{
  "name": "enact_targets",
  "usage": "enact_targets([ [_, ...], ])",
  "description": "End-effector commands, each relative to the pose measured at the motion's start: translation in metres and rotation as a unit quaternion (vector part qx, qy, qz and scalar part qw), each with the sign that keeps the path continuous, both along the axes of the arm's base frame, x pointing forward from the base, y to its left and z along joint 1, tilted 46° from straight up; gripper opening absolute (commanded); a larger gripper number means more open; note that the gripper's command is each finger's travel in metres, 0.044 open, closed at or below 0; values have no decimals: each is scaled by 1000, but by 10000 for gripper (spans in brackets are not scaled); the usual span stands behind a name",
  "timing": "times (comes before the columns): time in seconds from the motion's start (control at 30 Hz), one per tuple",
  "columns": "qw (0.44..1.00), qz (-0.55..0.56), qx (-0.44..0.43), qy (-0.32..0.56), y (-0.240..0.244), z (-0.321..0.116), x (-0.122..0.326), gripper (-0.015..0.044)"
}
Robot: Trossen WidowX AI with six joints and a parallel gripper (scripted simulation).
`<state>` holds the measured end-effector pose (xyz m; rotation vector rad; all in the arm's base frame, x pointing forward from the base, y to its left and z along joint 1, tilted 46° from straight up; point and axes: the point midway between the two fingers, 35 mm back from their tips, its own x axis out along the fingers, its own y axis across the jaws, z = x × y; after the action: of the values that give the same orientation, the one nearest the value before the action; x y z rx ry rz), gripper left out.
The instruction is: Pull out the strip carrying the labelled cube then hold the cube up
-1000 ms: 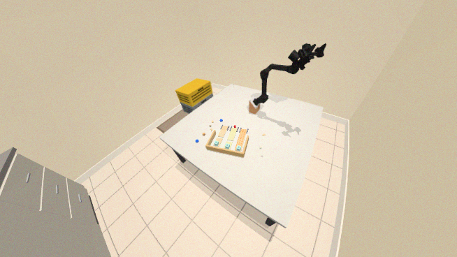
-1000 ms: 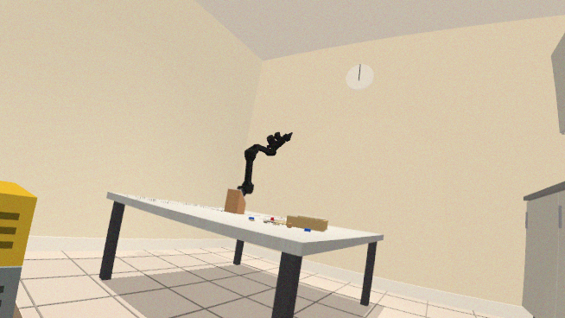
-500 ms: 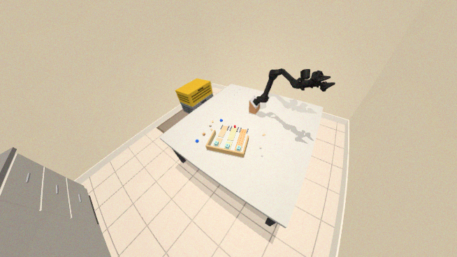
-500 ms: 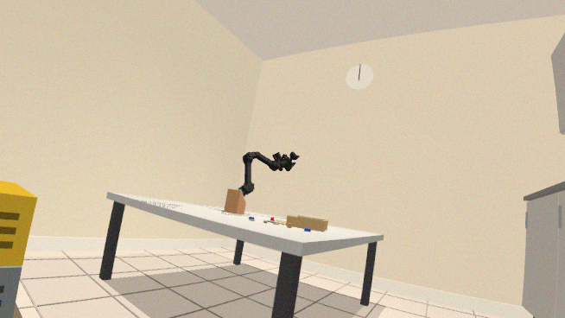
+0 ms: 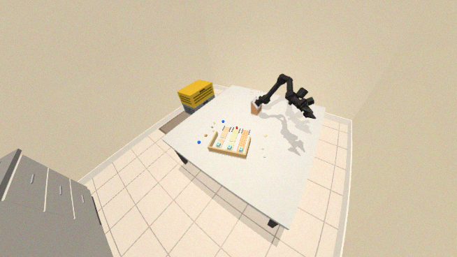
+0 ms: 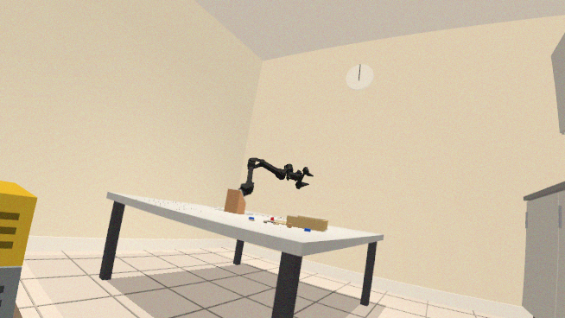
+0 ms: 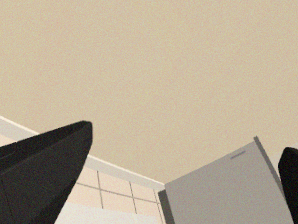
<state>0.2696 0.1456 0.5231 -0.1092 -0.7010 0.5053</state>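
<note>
A wooden tray (image 5: 228, 152) (image 6: 307, 223) with low walls stands on the table. A tan strip (image 5: 225, 133), a pale yellow strip (image 5: 234, 135) and an orange strip (image 5: 244, 137) lie side by side in it. Three teal cubes, a left cube (image 5: 218, 144), a middle cube (image 5: 229, 147) and a right cube (image 5: 240, 149), sit at their front ends. Labels and breaks in the strips are too small to tell. My gripper (image 5: 314, 109) (image 6: 310, 180) (image 7: 189, 145) is open and empty, high above the table and well to the right of the tray in the top view.
An orange-brown block (image 5: 256, 108) (image 6: 234, 201) stands by the arm's base. Blue discs, one by the tray's back left (image 5: 223, 121) and one to its left (image 5: 199, 142), a red piece (image 5: 236, 128) (image 6: 272, 219) and several small bits lie around the tray. Short dark bars stand at the strips' back ends.
</note>
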Motion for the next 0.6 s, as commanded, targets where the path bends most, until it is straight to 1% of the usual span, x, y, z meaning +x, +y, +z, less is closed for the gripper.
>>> enact_targets([
  [0.0,996,-18,-33,83,-15,-56,49,400],
  [0.17,982,-37,-48,180,-48,-121,90,400],
  [0.3,963,-51,-42,261,-83,-174,112,400],
  [0.43,937,-63,-21,342,-121,-227,123,400],
  [0.57,904,-71,18,421,-161,-281,122,400],
])
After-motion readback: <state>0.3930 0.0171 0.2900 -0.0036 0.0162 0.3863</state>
